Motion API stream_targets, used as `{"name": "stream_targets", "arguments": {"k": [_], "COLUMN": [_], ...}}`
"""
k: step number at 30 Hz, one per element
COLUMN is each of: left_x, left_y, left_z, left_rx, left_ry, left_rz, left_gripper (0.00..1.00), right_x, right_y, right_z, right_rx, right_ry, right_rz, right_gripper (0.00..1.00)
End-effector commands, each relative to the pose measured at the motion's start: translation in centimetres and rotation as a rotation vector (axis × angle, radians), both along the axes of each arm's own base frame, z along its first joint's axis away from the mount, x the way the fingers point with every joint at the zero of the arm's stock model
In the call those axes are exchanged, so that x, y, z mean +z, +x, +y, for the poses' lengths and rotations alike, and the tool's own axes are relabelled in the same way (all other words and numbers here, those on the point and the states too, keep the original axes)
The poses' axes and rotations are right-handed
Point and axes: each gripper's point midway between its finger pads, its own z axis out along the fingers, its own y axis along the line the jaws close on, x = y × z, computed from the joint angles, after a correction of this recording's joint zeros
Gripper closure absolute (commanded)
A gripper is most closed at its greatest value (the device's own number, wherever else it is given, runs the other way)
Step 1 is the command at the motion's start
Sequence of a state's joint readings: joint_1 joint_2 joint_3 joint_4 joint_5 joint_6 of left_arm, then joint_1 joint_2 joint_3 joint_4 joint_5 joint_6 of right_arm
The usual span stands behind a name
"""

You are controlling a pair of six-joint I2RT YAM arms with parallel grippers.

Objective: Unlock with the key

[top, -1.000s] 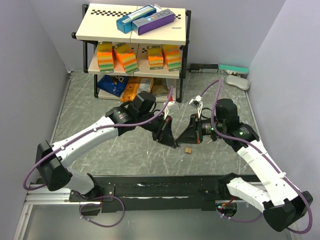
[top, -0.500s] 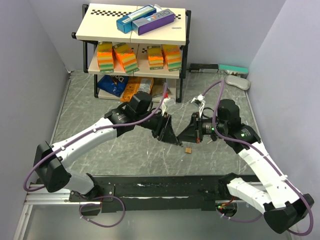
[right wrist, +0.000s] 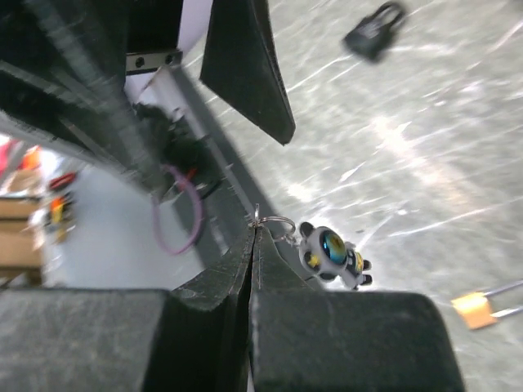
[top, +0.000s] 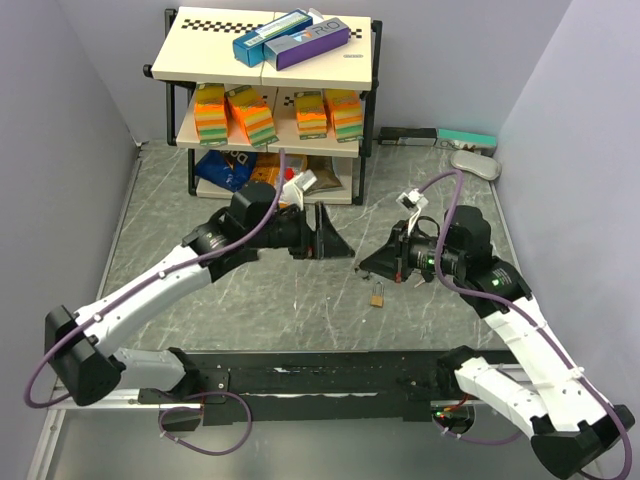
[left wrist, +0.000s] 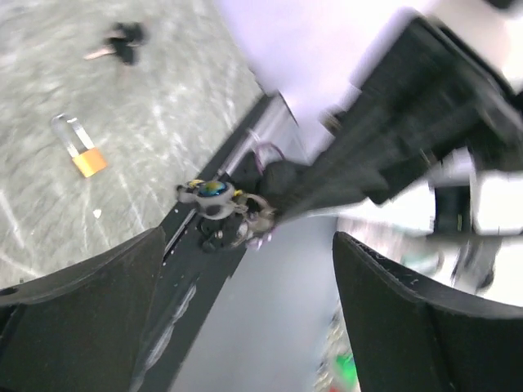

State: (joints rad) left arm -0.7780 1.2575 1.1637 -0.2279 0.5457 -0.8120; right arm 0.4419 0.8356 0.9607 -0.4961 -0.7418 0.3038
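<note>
While we are holding our left gripper above the grey marbled tabletop with its jaws spread wide and empty, we are pinching a thin wire key ring in our tightly closed right gripper. A small figure charm is dangling from the ring, and the key itself is hiding from us. A small brass padlock is lying flat on the tabletop near the right gripper, untouched.

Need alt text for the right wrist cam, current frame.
The right gripper, shut, pinches a key ring with a small figure charm dangling over the grey table. An orange padlock lies at the lower right edge.
</note>
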Motion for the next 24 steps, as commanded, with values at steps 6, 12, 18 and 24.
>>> {"name": "stream_targets", "arguments": {"k": [6, 12, 18, 24], "left_x": [-0.9, -0.9, -0.1, 3.9], "left_y": [4.0, 3.6, 3.6, 3.6], "left_z": [-0.3, -1.0, -1.3, -0.7], "left_rx": [0.285, 0.277, 0.262, 0.216], "left_ry": [0.048, 0.009, -0.092, -0.254], "left_rz": [0.375, 0.493, 0.505, 0.244], "left_gripper": [0.16, 0.18, 0.20, 0.24], "right_x": [1.4, 2.0, 1.9, 3.3], "right_y": [3.0, 3.2, 2.8, 2.7], "right_z": [-1.7, -1.7, -1.6, -1.0], "right_rx": [-0.140, -0.151, -0.155, -0.205], "right_ry": [-0.110, -0.095, -0.072, 0.050], "right_rz": [-0.272, -0.354, -0.374, -0.292], "right_gripper": [1.00, 1.00, 1.00, 1.00]}}
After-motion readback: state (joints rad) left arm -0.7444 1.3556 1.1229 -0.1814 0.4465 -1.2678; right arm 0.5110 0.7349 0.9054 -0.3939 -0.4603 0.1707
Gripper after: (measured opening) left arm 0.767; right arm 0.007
